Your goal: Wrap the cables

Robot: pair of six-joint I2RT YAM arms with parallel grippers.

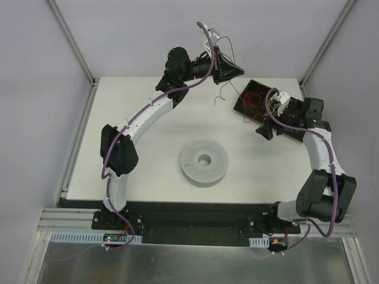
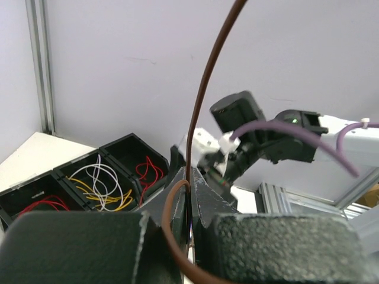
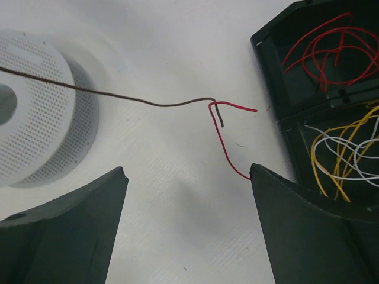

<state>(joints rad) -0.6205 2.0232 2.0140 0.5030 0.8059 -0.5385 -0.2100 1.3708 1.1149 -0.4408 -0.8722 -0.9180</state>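
At this moment you had the left gripper (image 2: 189,204) clamped shut on the dark cable (image 2: 202,97), with the strand pinched between the closed jaws and arcing upward out of the left wrist view. In the overhead view that arm was extended to the far edge of the table (image 1: 148,171), and the free length of cable hung down from it in loose curls above the surface. The right gripper (image 3: 186,207) stood wide apart and held nothing. Its fingers framed the bare tabletop just beside the black bin (image 3: 273,71) of spare red, white and yellow wires. In the right wrist view the dark cable ran across in front of the grey spool (image 1: 204,161) and ended in a small bend. A red wire (image 3: 220,139) appeared hooked over that bend, but the frames could not confirm whether the two were linked or merely overlapped. The spool lay flat near the table's centre, well apart from both grippers, with no turns visible on it. The step in hand was therefore judged to be cable pickup and presentation, with the wrapping itself not yet begun. The next move probably called for you to close the right gripper on the free end, clear of the red wire. You would then carry the strand to the spool under light tension so that the curls did not snag.
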